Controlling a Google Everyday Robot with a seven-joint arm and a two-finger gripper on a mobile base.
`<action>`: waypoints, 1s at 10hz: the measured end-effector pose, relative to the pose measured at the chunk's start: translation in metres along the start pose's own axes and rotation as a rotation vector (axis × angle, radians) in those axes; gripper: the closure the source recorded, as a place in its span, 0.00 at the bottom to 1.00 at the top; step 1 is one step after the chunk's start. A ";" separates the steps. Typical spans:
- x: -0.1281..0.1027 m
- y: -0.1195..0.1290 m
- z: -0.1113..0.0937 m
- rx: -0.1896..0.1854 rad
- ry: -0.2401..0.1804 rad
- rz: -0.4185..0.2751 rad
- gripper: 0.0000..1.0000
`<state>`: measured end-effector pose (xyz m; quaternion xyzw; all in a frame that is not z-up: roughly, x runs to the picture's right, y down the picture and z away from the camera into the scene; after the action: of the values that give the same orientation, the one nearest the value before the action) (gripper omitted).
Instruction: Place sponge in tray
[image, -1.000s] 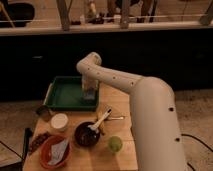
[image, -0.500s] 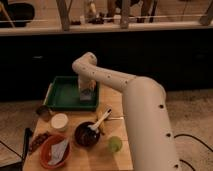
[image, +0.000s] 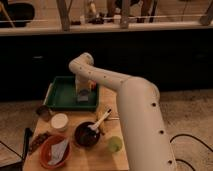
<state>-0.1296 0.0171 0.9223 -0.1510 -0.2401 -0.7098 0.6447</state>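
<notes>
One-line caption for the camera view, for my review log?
Gripper reaches into the green tray on a wooden table beside a dark bowl.

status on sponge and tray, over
Gripper low over green rectangular plastic tray. Small pale sponge at its tip, inside tray; release unconfirmed. Dark round bowl with spoon apart from tray, on wooden table.
</notes>
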 end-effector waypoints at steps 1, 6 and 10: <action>0.000 -0.001 0.002 0.000 -0.007 -0.001 1.00; -0.001 -0.005 0.005 0.003 -0.025 -0.004 1.00; -0.001 -0.007 0.007 0.014 -0.040 -0.013 0.71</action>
<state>-0.1367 0.0223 0.9261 -0.1588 -0.2589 -0.7093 0.6361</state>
